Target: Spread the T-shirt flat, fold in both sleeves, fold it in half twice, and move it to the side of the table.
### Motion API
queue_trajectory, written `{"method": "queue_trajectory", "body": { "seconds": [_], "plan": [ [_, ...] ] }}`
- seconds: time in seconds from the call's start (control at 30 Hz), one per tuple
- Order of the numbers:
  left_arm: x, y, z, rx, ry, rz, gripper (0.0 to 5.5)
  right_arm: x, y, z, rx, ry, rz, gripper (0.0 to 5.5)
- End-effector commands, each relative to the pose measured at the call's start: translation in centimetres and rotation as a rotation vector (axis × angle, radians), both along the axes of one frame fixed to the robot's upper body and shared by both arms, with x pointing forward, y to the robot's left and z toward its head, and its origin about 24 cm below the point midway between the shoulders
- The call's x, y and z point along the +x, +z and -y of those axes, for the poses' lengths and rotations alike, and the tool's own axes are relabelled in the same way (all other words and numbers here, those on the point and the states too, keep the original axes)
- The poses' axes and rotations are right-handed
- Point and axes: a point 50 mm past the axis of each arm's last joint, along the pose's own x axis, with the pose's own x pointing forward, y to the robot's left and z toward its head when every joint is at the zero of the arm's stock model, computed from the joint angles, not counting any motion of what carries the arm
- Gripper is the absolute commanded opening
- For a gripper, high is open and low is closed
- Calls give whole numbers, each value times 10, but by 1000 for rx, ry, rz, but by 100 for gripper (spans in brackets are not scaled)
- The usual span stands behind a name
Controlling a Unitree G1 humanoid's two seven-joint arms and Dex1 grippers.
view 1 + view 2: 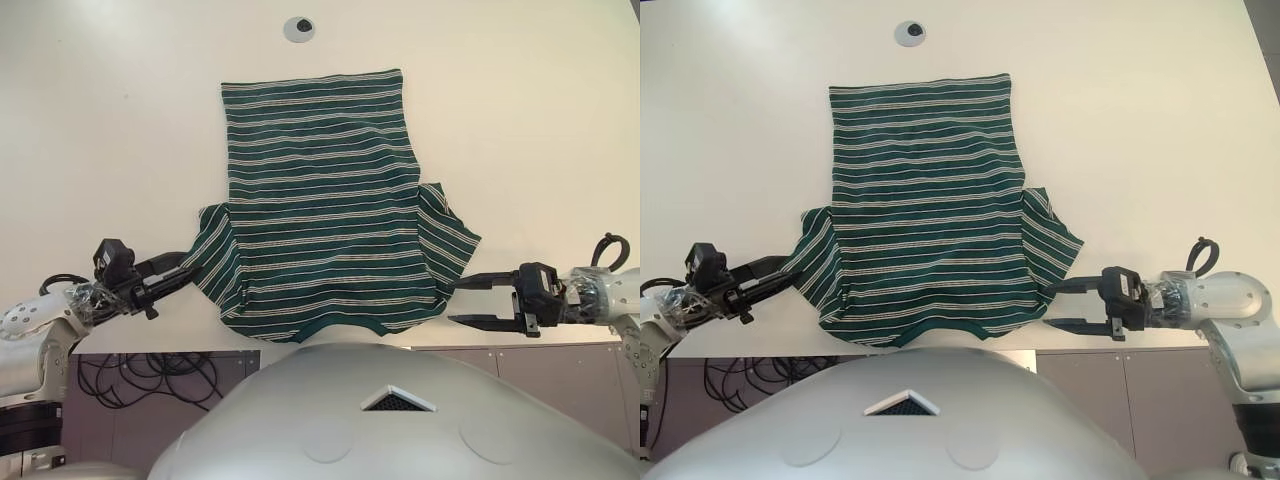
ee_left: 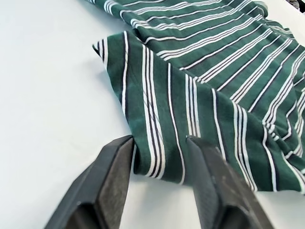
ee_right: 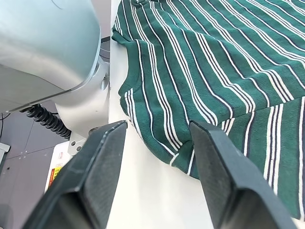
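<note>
Green striped T-shirt (image 1: 320,200) on table (image 1: 100,150), left tool (image 1: 178,272), right tool (image 1: 457,302) wide at sleeves (image 1: 210,255)

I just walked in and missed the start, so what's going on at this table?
A two-armed robot is working on a green striped T-shirt that lies spread out on a white table, collar end nearest the robot. Nothing is folded yet and both sleeves stick out. The left gripper is open with its fingers either side of the left sleeve's edge. The right gripper is open just beside the right sleeve. Neither has closed on the cloth.
</note>
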Motion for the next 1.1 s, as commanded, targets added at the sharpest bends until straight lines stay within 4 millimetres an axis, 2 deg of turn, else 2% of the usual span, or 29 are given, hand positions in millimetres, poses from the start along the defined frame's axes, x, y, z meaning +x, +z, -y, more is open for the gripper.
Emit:
{"method": "queue_trajectory", "body": {
  "seconds": [0.03,0.3,0.6,0.67,0.8,0.87,0.97,1.1],
  "plan": [
    [0,0,-2,59,-29,10,184,0,-2,-1,14,-6,16,240],
    [1,-3,-10,81,0,12,184,-1,-3,-2,16,-7,11,240],
    [6,2,-2,75,-34,29,184,-2,-4,-1,15,-14,10,240],
    [16,12,-4,77,-27,84,184,-3,-4,-1,16,-17,13,240],
    [50,69,-18,-85,76,320,184,-4,-5,-4,27,-22,25,240],
    [57,82,-20,-113,97,375,184,-4,-7,-5,30,-22,26,240],
    [61,82,-13,-105,62,391,184,-4,-7,-4,32,-24,27,240],
    [58,73,-8,-100,33,381,184,-2,-8,-4,31,-22,27,240]
  ]
}}
